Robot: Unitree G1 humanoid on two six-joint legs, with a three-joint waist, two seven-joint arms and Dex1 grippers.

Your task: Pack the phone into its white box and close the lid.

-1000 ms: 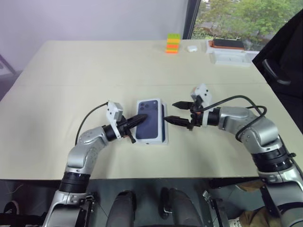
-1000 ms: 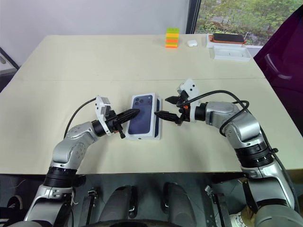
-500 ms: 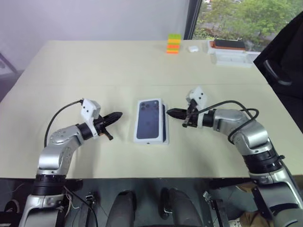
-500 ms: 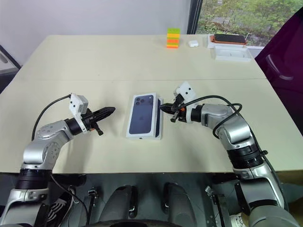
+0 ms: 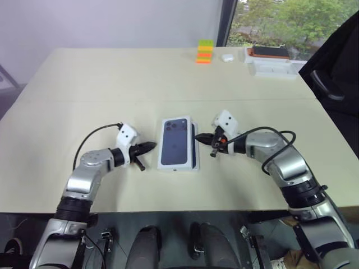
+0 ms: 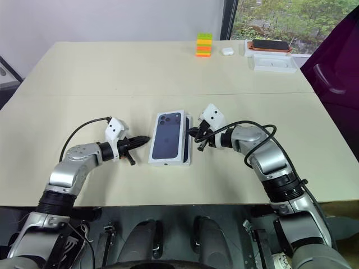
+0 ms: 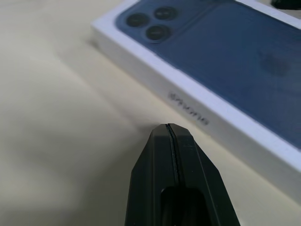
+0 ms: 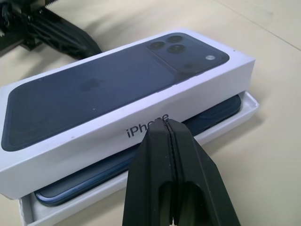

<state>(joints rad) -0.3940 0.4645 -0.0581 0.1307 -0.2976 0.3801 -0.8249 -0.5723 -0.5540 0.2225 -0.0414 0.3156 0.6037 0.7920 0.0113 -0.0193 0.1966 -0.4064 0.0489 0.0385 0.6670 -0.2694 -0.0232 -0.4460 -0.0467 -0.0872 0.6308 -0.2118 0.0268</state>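
lid (image 8: 108,80) askew over phone (image 8: 141,157), white box (image 8: 225,123)

My fingers (image 8: 171,174) are matt black plastic – the lid (image 8: 117,94) smooth white card, the phone (image 8: 141,157) glossy, the table (image 5: 168,73) matt beige
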